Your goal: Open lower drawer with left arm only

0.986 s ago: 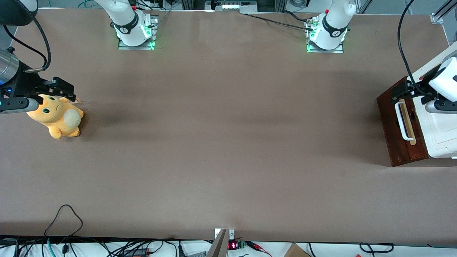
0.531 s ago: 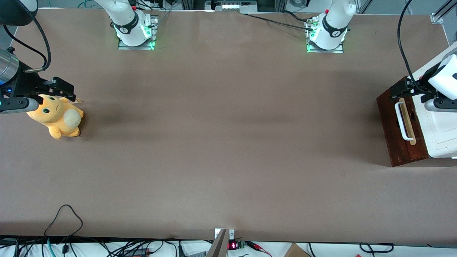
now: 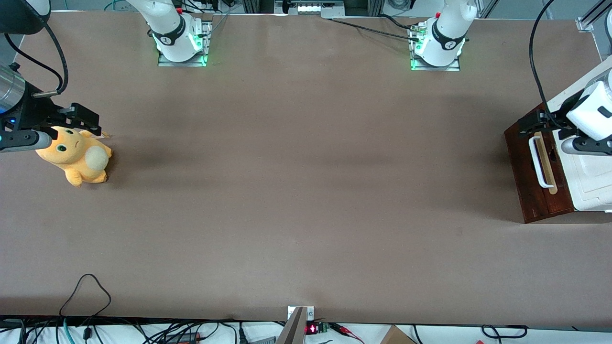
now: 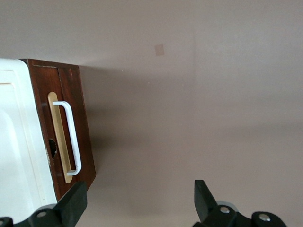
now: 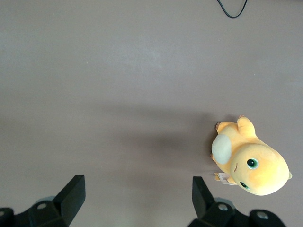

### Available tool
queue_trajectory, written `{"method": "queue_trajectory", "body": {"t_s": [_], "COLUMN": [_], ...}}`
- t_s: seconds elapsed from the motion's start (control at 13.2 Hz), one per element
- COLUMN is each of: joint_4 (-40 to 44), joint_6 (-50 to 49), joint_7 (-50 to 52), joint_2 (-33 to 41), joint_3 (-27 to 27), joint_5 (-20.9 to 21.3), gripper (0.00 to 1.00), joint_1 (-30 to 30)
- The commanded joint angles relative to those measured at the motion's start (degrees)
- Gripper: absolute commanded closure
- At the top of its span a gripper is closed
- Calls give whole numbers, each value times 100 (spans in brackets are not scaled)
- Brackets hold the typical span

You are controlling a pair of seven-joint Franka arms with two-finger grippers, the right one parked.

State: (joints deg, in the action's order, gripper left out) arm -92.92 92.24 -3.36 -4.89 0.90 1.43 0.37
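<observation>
Since a second ago the left arm (image 3: 590, 114) has barely moved, keeping its gripper (image 3: 530, 124) near the upper end of the white bar handle (image 3: 538, 162), over the drawer front's farthest corner.

Nearest the front camera lies bare counter, then the lower drawer (image 3: 523, 172) at the working arm's end, its dark reddish-brown front closed against the white cabinet (image 3: 590, 186) and standing on the counter. Above the corner farthest from the camera hangs the gripper; in the wrist view its jaws are spread wide with nothing between them, one finger (image 4: 73, 203) over the drawer's corner and the other (image 4: 203, 196) over open counter, the handle (image 4: 68, 137) apart from both.

My worry is alignment. If the jaws descend from here, they would likely straddle the wooden corner rather than the bar, and closing would catch nothing. A grip near one end of the bar could also pull the drawer askew and jam it.
</observation>
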Motion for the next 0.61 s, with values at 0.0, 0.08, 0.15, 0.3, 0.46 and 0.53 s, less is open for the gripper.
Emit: {"method": "queue_trajectory", "body": {"t_s": [0.0,0.08,0.15,0.3,0.46,0.53], "joint_4": [-15,-7,-15,-233,-699,-892], "joint_6": [-13,-13,-4,22,180,250], "joint_7": [19,80,255,1078,1888,2292], "joint_2": [-134,-239,-327,-582,-705,-836], "joint_3": [42,7,-107,-624,-915,-968], "joint_5": [-39,162,730,2065,3061,3474], "gripper": [1,2,3,5,5,5], "joint_1": [16,8,-19,7,25,34]}}
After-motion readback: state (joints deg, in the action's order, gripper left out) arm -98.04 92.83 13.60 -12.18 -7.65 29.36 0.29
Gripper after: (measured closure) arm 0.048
